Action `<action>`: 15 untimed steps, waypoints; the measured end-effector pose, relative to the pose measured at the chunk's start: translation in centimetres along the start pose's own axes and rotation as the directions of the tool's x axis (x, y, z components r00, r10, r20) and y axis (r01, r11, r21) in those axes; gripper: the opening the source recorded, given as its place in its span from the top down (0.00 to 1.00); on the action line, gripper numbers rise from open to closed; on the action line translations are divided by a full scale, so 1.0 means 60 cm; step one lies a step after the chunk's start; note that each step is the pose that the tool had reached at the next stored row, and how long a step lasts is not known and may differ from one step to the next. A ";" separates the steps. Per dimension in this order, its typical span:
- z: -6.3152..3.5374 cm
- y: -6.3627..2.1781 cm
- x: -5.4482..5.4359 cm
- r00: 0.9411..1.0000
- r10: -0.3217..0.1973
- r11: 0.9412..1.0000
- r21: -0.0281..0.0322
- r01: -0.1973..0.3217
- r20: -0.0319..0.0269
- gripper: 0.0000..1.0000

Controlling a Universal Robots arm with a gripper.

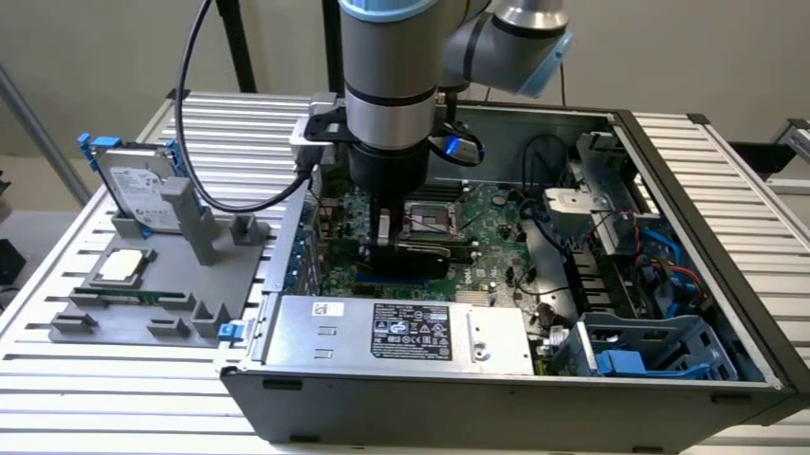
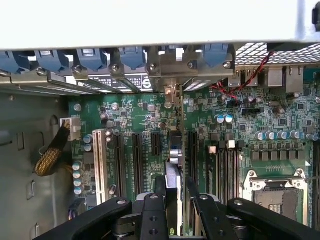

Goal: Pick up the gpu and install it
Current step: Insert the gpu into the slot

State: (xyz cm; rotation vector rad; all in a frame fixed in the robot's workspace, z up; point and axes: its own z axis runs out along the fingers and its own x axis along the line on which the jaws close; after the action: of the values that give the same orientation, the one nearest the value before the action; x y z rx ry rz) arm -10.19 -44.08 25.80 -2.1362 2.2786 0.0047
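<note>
Wrist view: gpu (image 2: 173, 150) edge-on between the claw (image 2: 175, 210) fingers.

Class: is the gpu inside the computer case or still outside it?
Inside: the claw holds the gpu edge-on over the motherboard slots.

Your arm (image 1: 386, 66) stands vertical, wrist pointing straight down. Your hand (image 2: 172, 202) is lowered, its fingers (image 2: 152, 210) clamped on the gpu (image 2: 173, 170), held on edge between them.

The power supply (image 1: 398, 332) carries a black label and a small white sticker. Their print cannot be read. The hard drive (image 1: 133, 194) label is likewise illegible.
</note>
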 end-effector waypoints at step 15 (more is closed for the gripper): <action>0.002 0.000 0.000 1.000 -0.002 1.000 0.001 0.002 -0.010 1.00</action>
State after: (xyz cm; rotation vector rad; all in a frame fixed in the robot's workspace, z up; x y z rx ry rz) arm -10.21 -44.05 25.67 -2.1435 2.2809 -0.0065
